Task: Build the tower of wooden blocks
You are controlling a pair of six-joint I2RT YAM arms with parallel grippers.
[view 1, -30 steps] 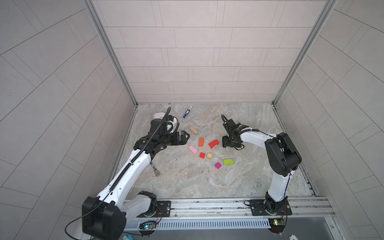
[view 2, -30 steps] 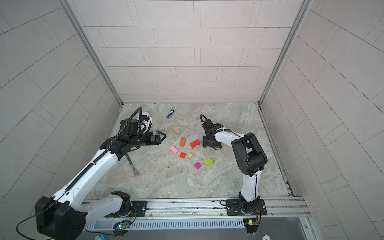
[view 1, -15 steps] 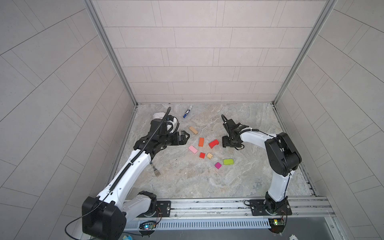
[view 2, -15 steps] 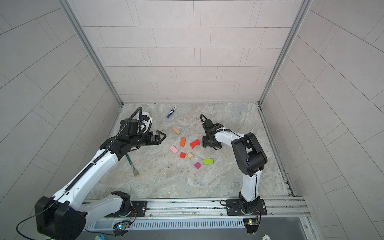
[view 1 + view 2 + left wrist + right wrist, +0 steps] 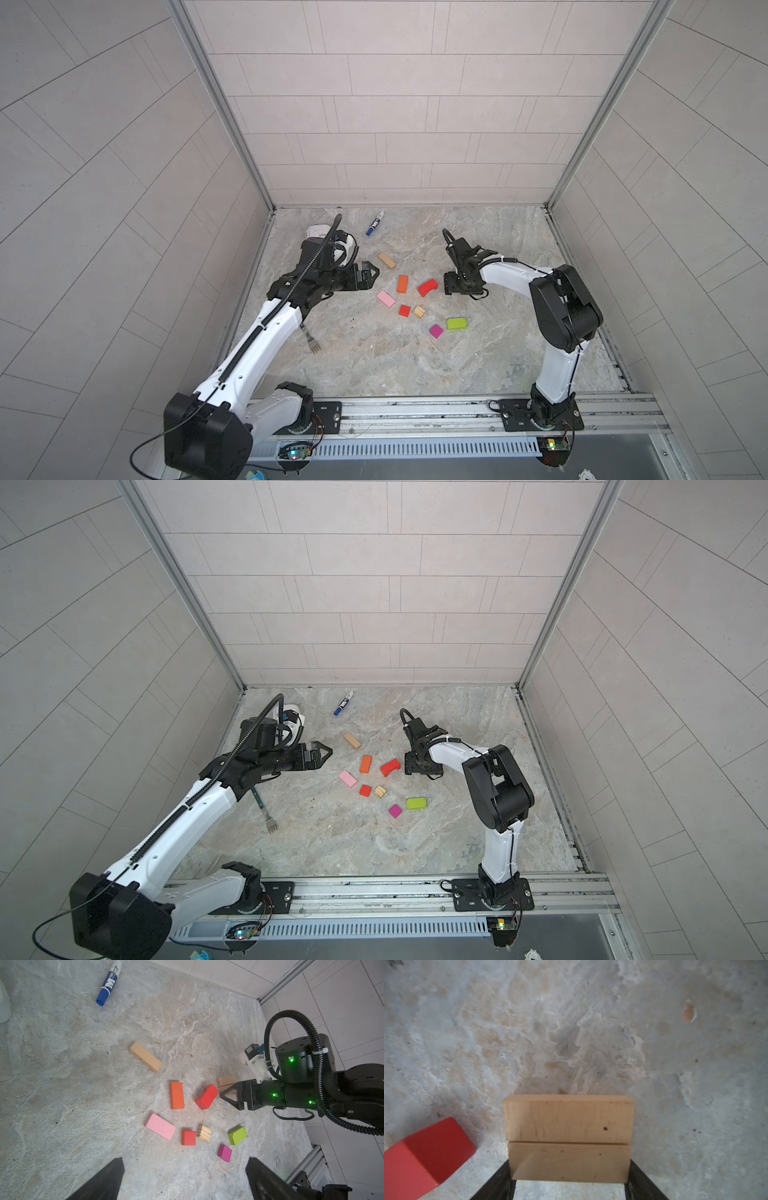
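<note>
Two plain tan bars [image 5: 569, 1119] lie long side to long side on the stone floor. My right gripper [image 5: 570, 1167] points down and is shut on the ends of the nearer one [image 5: 569, 1159]. In both top views that gripper [image 5: 449, 286] sits just right of the red arch [image 5: 428, 287]. Loose wood blocks are spread to its left: a tan bar [image 5: 386, 260], orange bar [image 5: 402, 284], pink bar [image 5: 385, 299], red cube [image 5: 404, 310], tan cube [image 5: 419, 311], magenta cube [image 5: 436, 331] and lime bar [image 5: 456, 323]. My left gripper [image 5: 370, 276] hovers open and empty left of them.
A blue-capped marker [image 5: 375, 223] lies near the back wall. A white timer [image 5: 320, 230] sits behind my left arm. A fork [image 5: 311, 338] lies on the floor under that arm. Tiled walls close in the floor on three sides.
</note>
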